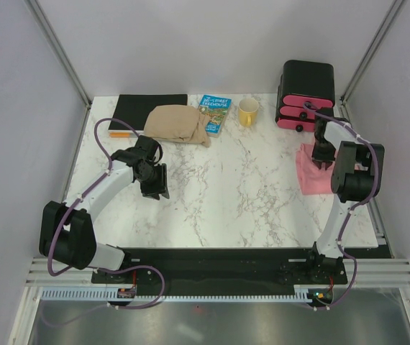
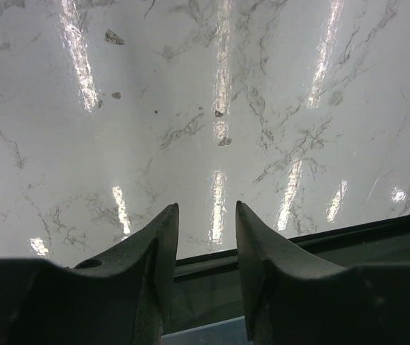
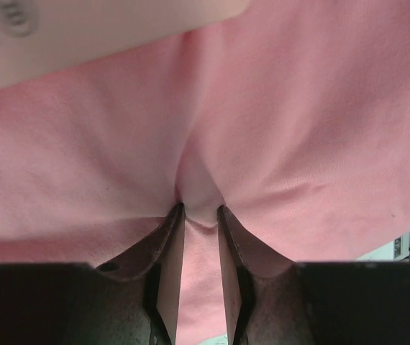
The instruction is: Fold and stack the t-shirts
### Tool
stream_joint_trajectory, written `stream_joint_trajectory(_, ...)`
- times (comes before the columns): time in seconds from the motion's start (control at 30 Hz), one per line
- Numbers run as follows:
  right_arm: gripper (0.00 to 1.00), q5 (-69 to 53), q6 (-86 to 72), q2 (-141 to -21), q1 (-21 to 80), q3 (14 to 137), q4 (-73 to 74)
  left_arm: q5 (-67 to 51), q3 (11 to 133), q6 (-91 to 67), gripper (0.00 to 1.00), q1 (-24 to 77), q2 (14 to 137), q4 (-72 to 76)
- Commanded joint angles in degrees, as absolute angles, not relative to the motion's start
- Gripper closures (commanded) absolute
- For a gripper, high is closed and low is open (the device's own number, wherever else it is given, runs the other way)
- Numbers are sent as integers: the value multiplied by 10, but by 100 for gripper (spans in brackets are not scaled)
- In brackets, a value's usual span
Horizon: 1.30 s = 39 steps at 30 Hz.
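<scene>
A salmon-pink t-shirt [image 1: 308, 178] lies bunched at the table's right side, partly hidden under my right arm. My right gripper [image 1: 323, 158] is down on it. In the right wrist view the pink cloth [image 3: 298, 129] fills the frame, and a raised fold of it is pinched between the jaws of the right gripper [image 3: 200, 208]. My left gripper [image 1: 155, 184] hovers over bare marble at the left. In its wrist view the left gripper [image 2: 206, 207] is open, with nothing between its fingers.
A tan bundle of cloth [image 1: 180, 123] lies at the back, next to a blue book [image 1: 213, 113] and a yellow cup [image 1: 248, 112]. A black box with pink drawer fronts [image 1: 307, 97] stands at the back right, close to my right arm. A black flat pad [image 1: 147, 109] lies at the back left.
</scene>
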<state>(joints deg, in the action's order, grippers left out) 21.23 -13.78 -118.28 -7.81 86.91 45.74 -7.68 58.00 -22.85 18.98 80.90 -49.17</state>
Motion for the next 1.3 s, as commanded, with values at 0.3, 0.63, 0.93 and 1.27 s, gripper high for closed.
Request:
stream_joint_trajectory(0.3, 55, 233, -172, -1157, -36, 929, 502, -57, 595, -232, 51, 192, 796, -491)
stream_joint_trajectory(0.63, 53, 258, -197, -1002, 16, 933, 609, -51, 595, -238, 50, 192, 794, -481)
stream_joint_trajectory(0.93, 54, 142, -254, -855, 147, 828, 543, -37, 627, -236, 50, 192, 795, -478)
stream_joint_trajectory(1.27, 55, 120, -315, -797, 248, 742, 463, -40, 670, -250, 51, 192, 766, -477)
